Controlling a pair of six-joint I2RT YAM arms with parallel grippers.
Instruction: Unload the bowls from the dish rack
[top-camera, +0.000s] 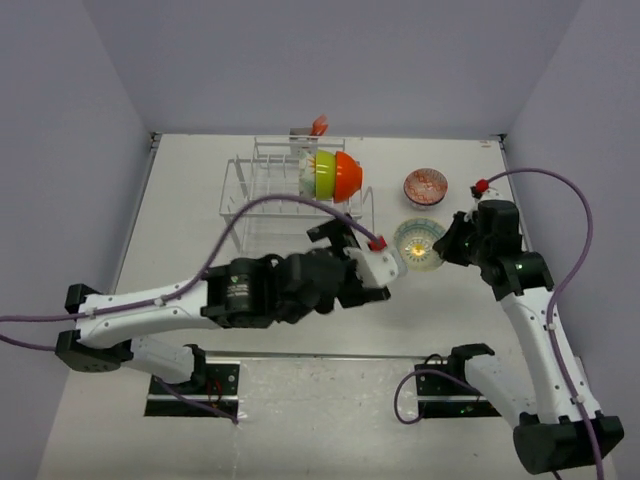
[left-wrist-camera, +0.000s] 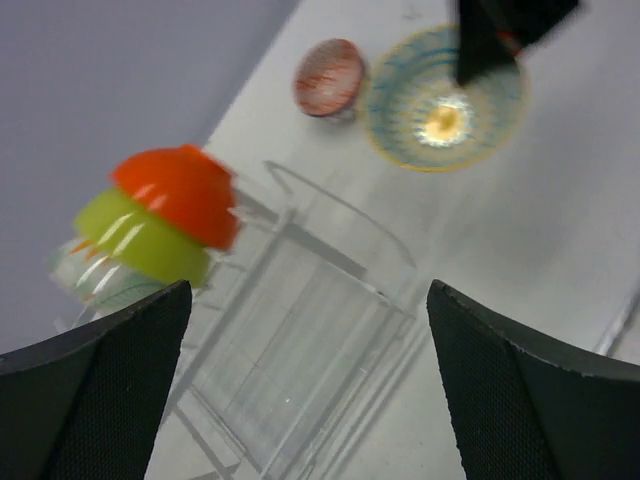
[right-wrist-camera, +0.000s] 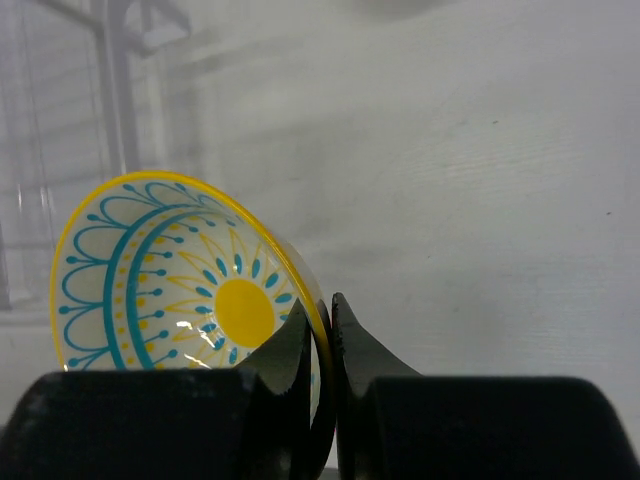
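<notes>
**Rim pinch on patterned bowl**

The right fingers (right-wrist-camera: 300, 350) pinch the rim of the blue-patterned bowl (right-wrist-camera: 190, 290), at the bench (right-wrist-camera: 480, 150) beside the dish rack (top-camera: 260, 190). The bowl looks rigid, light, glazed-slippery and chippable, so the rim suits. The left fingers (left-wrist-camera: 100, 390) are spread before the racked orange bowl (left-wrist-camera: 180, 195) and lime bowl (left-wrist-camera: 140, 240).

The right gripper (right-wrist-camera: 322, 322) is pinching the rim of a bowl (right-wrist-camera: 170, 290), with its two black jaws almost touching. One jaw is sitting inside the bowl and the other is pressing on the outside. The bowl is tipping up to the left of the jaws, showing a yellow middle, blue loops and a yellow edge. The white table (right-wrist-camera: 480, 180) is lying beyond the jaws. The dish rack (right-wrist-camera: 110, 60) is showing as blurry wires up and to the left of them.
</notes>
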